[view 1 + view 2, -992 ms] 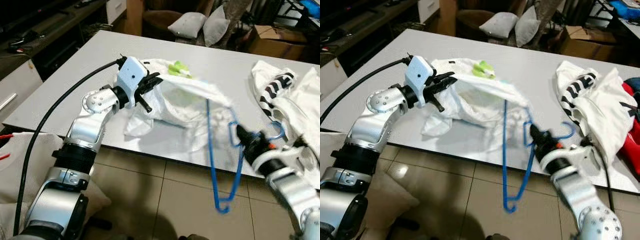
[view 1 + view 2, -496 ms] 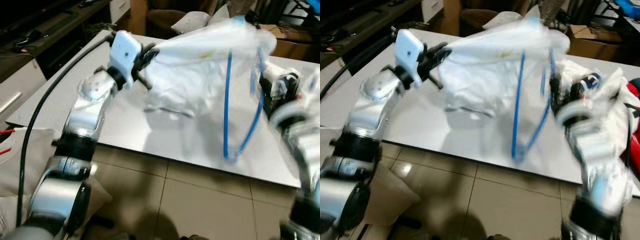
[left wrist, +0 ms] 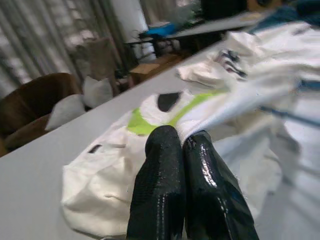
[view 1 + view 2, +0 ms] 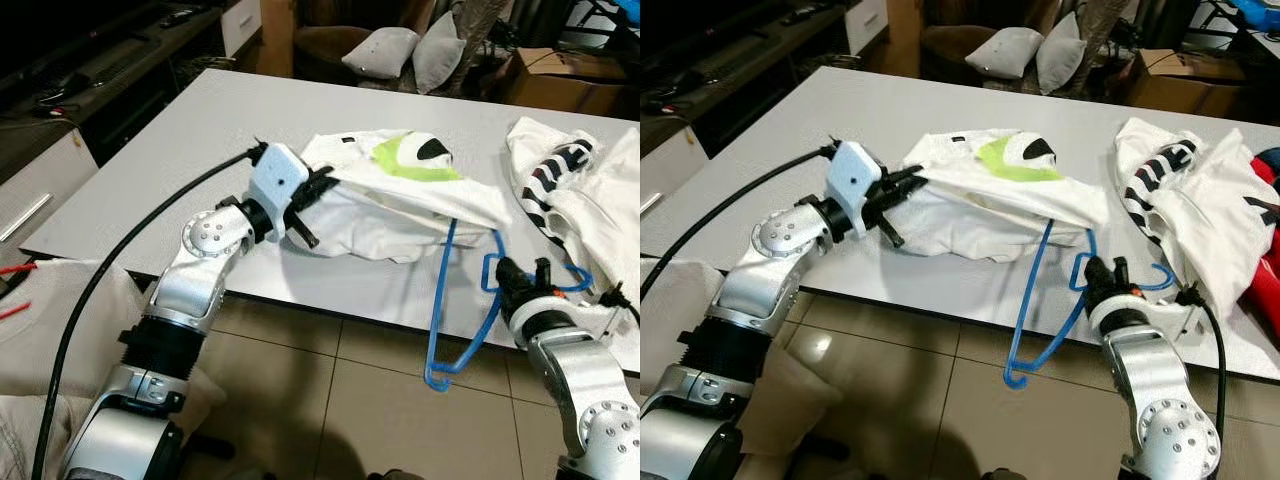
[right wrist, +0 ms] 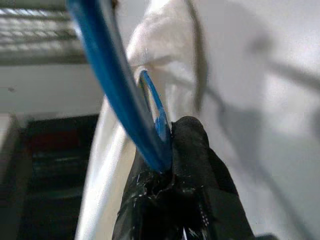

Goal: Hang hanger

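Nearest you, the right gripper (image 4: 512, 281) sits at the table's front edge with its black fingers (image 5: 185, 150) clamped together on the neck of the blue hanger (image 4: 458, 318); the hook curls to the right of the grip, and the wire frame hangs off the edge toward the tiled floor (image 4: 330, 400), with one arm running up under the hem of the white shirt (image 4: 400, 195). A little farther in, your left gripper (image 4: 318, 186) has its fingers (image 3: 172, 185) pinched shut on a fold of that shirt, holding its near edge slightly raised off the grey table (image 4: 180, 150). Judge the task as well short of done: you have both things in hand, but the hanger looks only partly inside the shirt, the shoulders are not seated on it, and nothing has been hung. Farther back on the right lies a second heap of clothes (image 4: 575, 185), untouched, and beyond the table stand cushions (image 4: 385, 50) and a cardboard box (image 4: 555, 75).
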Motion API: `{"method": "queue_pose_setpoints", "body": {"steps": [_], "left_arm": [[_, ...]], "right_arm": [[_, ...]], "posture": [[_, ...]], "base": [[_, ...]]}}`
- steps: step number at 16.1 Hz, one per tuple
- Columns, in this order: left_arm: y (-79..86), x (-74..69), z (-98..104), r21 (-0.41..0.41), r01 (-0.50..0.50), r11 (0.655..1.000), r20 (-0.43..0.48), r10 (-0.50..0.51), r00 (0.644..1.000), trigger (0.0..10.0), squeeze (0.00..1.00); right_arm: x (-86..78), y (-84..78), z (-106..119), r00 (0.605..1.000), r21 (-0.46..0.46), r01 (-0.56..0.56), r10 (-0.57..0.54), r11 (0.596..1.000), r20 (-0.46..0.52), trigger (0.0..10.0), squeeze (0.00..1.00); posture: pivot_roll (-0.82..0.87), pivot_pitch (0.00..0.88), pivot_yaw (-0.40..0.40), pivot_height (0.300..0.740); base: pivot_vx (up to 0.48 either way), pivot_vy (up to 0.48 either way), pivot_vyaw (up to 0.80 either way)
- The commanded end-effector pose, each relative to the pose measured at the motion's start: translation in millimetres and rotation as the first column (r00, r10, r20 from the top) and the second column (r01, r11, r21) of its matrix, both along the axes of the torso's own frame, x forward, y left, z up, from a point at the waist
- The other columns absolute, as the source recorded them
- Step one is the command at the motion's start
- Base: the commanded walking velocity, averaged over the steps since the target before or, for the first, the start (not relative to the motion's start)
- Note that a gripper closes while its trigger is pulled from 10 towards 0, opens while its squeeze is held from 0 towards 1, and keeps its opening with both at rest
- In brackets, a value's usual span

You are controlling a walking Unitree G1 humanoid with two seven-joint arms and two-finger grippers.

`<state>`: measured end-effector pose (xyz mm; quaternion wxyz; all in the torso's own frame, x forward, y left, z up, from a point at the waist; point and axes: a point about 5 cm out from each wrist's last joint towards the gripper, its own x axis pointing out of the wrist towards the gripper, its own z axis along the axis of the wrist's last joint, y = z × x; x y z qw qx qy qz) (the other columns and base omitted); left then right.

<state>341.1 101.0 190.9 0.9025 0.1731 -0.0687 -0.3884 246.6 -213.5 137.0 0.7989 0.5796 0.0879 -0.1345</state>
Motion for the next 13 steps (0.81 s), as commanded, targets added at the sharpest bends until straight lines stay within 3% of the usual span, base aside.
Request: {"method": "queue_pose_setpoints", "body": {"steps": [1, 3, 4, 6, 10, 11, 13], "left_arm": [[0.5, -2.4, 1.1, 0.037, 0.025, 0.999, 0.012, -0.025, 1.000, 0.0, 0.00], [-1.1, -11.3, -8.3, 0.100, 0.145, 0.984, -0.031, -0.143, 0.989, 0.0, 0.00], [-0.8, -21.1, -19.0, 0.159, 0.257, 0.953, -0.088, -0.245, 0.965, 0.0, 0.00], [-1.0, -24.1, -24.2, 0.227, 0.297, 0.928, -0.077, -0.287, 0.955, 0.0, 0.00], [-9.7, -29.1, -23.3, 0.225, 0.323, 0.919, -0.057, -0.319, 0.946, 0.0, 0.00], [-18.1, -35.7, -21.7, 0.183, 0.371, 0.911, -0.051, -0.368, 0.929, 0.0, 0.00], [-25.7, -44.0, -23.3, 0.170, 0.431, 0.886, -0.062, -0.427, 0.902, 0.0, 0.00]], "right_arm": [[0.7, -11.8, 4.3, 0.996, 0.007, 0.082, -0.082, 0.997, 0.032, 10.0, 0.00], [14.3, -16.0, 10.7, 0.983, 0.076, 0.123, -0.132, 0.990, 0.125, 10.0, 0.00], [33.9, -14.4, 12.8, 0.974, 0.140, 0.111, -0.136, 0.984, 0.179, 10.0, 0.00], [58.6, -3.6, 15.6, 0.972, 0.204, 0.065, -0.108, 0.977, 0.208, 10.0, 0.00], [77.7, 13.6, 18.9, 0.972, 0.229, 0.021, -0.074, 0.973, 0.224, 10.0, 0.00], [84.1, 17.8, 15.3, 0.977, 0.194, 0.024, -0.064, 0.981, 0.204, 10.0, 0.00], [89.6, 19.8, 12.5, 0.980, 0.211, 0.042, -0.082, 0.977, 0.184, 10.0, 0.00]], "posture": [[-0.21, 0.000, 0.037, 0.740], [-0.21, 0.000, 0.051, 0.740], [-0.21, 0.000, 0.064, 0.740], [-0.21, 0.000, 0.067, 0.740], [-0.18, 0.000, 0.049, 0.740], [-0.18, 0.000, 0.042, 0.740], [-0.17, 0.000, 0.039, 0.740]], "base": [[0.000, 0.000, 0.00], [0.000, 0.000, 0.00], [0.000, 0.000, 0.00], [0.000, 0.000, 0.00], [0.000, 0.000, 0.00], [0.000, 0.000, 0.00], [0.000, 0.000, 0.00]]}}
